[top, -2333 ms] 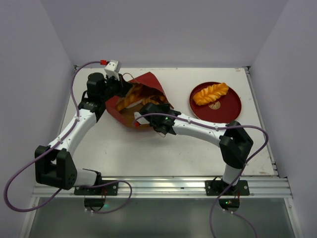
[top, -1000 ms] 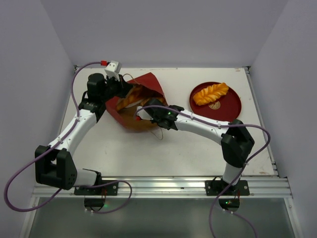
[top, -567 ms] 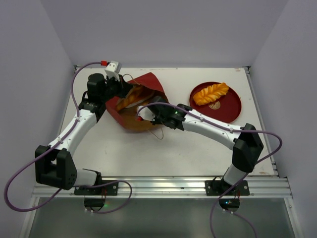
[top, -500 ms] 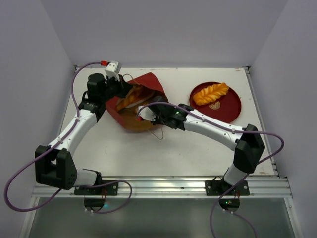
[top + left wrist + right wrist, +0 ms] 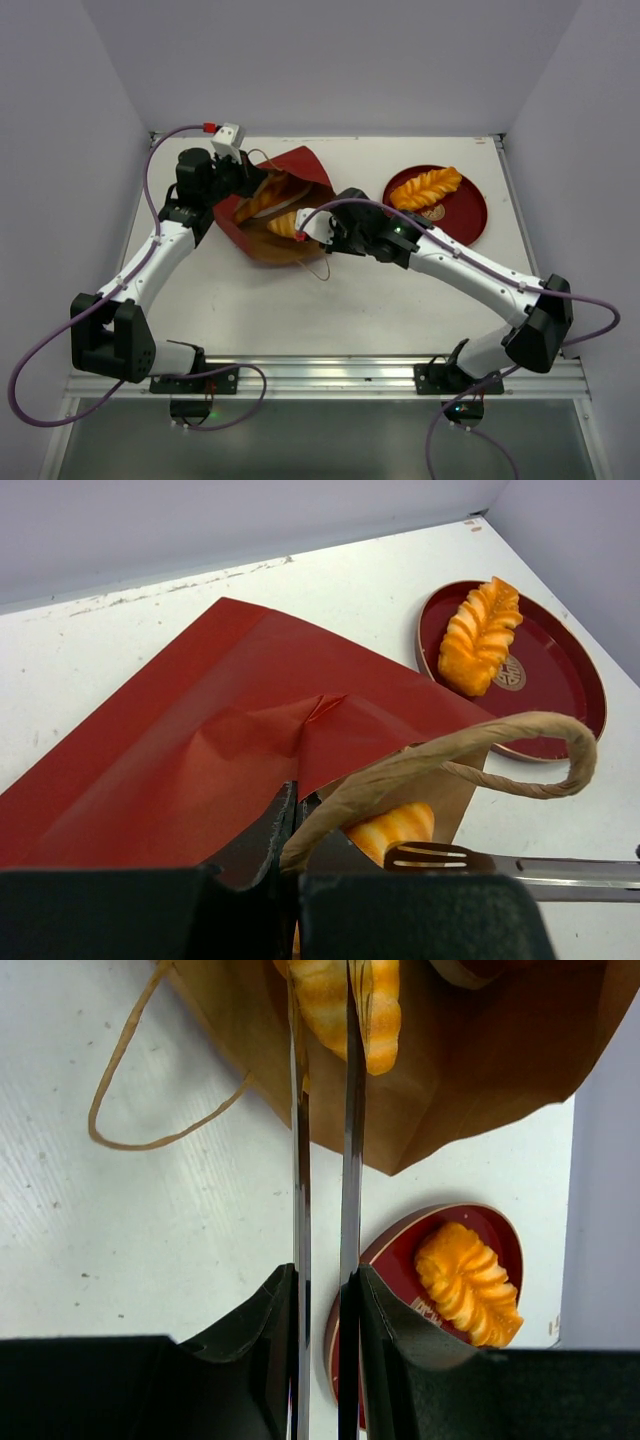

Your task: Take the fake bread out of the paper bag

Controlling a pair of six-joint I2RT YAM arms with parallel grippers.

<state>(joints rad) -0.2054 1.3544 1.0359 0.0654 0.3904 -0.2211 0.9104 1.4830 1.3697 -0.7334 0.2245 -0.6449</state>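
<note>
The red paper bag (image 5: pixel 305 170) lies on its side, its brown mouth facing the near edge. My left gripper (image 5: pixel 240 180) is shut on the bag's rim by a tan loop handle (image 5: pixel 450 755). My right gripper (image 5: pixel 345 232) is shut on a pair of metal tongs (image 5: pixel 350 1110). The tongs pinch a ridged golden piece of fake bread (image 5: pixel 284 224) at the bag's mouth (image 5: pixel 480 1070). Another long golden pastry (image 5: pixel 262 197) lies deeper inside the bag. In the left wrist view the pinched pastry (image 5: pixel 395 828) sits just above the tongs' slotted tip (image 5: pixel 440 857).
A round red plate (image 5: pixel 465 215) stands at the back right with a braided orange pastry (image 5: pixel 425 188) on it. The bag's other handle (image 5: pixel 120 1090) trails loose on the white table in front of the mouth. Walls close in on three sides.
My right arm has drawn back to the right, and the tongs have pulled the golden pastry out from deeper in the bag to its mouth. The left arm has held still.
</note>
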